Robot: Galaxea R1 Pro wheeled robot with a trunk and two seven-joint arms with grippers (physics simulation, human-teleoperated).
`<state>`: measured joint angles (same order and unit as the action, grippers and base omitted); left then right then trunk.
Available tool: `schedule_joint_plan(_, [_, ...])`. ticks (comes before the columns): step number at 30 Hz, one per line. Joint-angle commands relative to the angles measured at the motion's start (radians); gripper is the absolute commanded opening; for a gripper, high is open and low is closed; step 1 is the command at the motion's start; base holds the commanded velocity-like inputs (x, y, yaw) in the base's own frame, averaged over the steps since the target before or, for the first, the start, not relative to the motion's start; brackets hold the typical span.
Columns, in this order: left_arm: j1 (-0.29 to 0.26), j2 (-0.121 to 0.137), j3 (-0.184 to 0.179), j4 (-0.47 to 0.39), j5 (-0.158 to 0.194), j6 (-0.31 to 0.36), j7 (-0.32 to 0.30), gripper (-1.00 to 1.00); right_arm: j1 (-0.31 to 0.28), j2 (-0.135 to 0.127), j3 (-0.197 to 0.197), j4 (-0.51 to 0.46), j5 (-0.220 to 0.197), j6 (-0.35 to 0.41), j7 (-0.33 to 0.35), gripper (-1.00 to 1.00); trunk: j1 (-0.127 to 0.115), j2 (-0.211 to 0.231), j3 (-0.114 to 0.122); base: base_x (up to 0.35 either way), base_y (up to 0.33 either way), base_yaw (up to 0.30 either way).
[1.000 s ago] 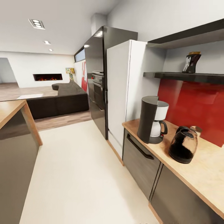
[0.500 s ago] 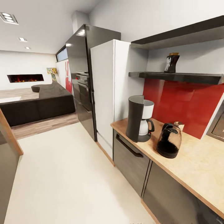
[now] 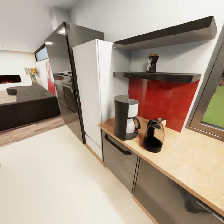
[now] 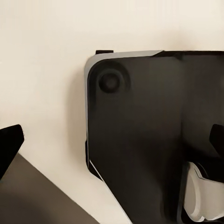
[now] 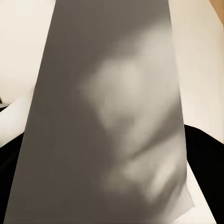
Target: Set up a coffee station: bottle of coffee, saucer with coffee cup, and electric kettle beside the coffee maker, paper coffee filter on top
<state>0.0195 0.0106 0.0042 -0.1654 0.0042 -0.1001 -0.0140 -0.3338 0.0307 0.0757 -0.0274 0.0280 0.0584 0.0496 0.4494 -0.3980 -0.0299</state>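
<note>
The coffee maker (image 3: 125,117) stands on the kitchen countertop (image 3: 189,158) near its left end. The electric kettle (image 3: 153,136) sits just right of it, a small gap apart. A small pale thing (image 3: 161,121) peeks out behind the kettle; I cannot tell what it is. The bottle of coffee (image 3: 152,63) stands upright on the lower kitchen shelf (image 3: 168,76). In the left wrist view my left gripper (image 4: 112,142) is open, its dark fingertips (image 4: 9,144) wide apart over the robot's base and pale floor. In the right wrist view my right gripper (image 5: 107,182) is open before a blurred grey panel.
A white fridge (image 3: 88,93) and a tall black oven cabinet (image 3: 63,77) stand left of the counter. A second shelf (image 3: 168,33) hangs above the lower one. A window (image 3: 211,109) is at the right, a red backsplash (image 3: 161,99) behind the counter, a dark sofa (image 3: 25,105) far left.
The whole head view has swung right: counter, shelves and fridge slid left in the picture, the window came in and the wooden island left. The task's things have not moved.
</note>
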Motion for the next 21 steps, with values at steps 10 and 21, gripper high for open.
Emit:
schedule_joint_plan(10, [0.000,0.000,0.000,-0.002,0.000,-0.001,-0.002,1.00,-0.001,0.000,0.007,-0.002,0.003,0.006,0.001,-1.00,0.001,-0.002,-0.002,0.000,0.049,-0.300])
schedule_joint_plan(21, [0.000,0.000,0.000,-0.002,0.000,-0.001,-0.002,1.00,-0.001,-0.003,0.006,-0.002,0.003,0.006,0.001,-1.00,0.001,-0.002,-0.002,0.000,0.001,-0.293])
